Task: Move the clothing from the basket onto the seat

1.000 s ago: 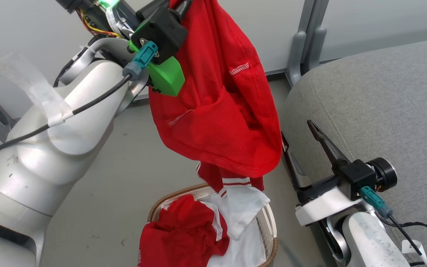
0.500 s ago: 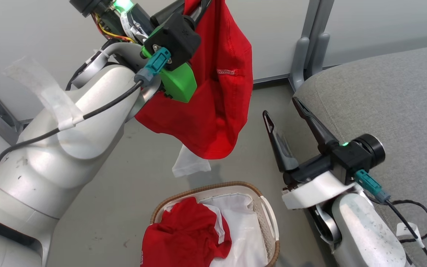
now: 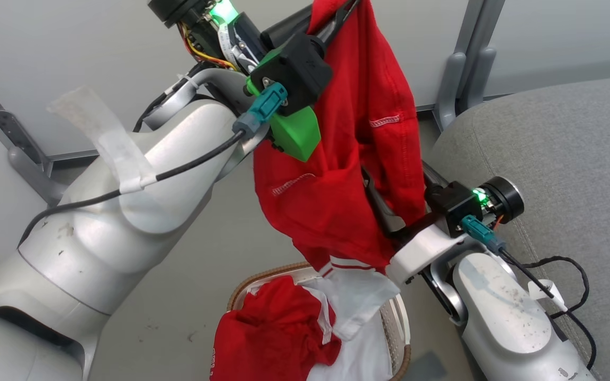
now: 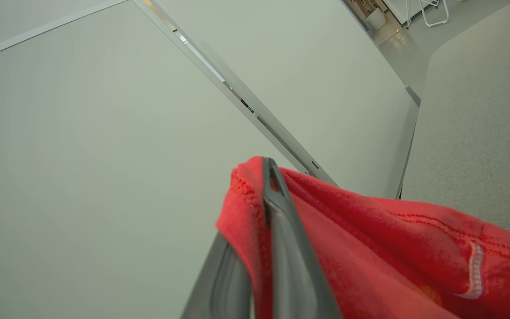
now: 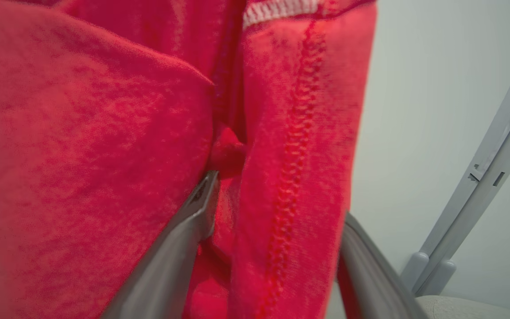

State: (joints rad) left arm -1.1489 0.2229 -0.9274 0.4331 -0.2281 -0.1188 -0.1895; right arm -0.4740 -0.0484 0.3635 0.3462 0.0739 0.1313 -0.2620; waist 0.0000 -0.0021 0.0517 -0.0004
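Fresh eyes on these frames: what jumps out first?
A red garment hangs mid-frame in the head view, pinched at its top in the shut left gripper, with its lower end over the basket. The open right gripper straddles a fold of it, next to the grey sofa. More red clothing lies in the basket.
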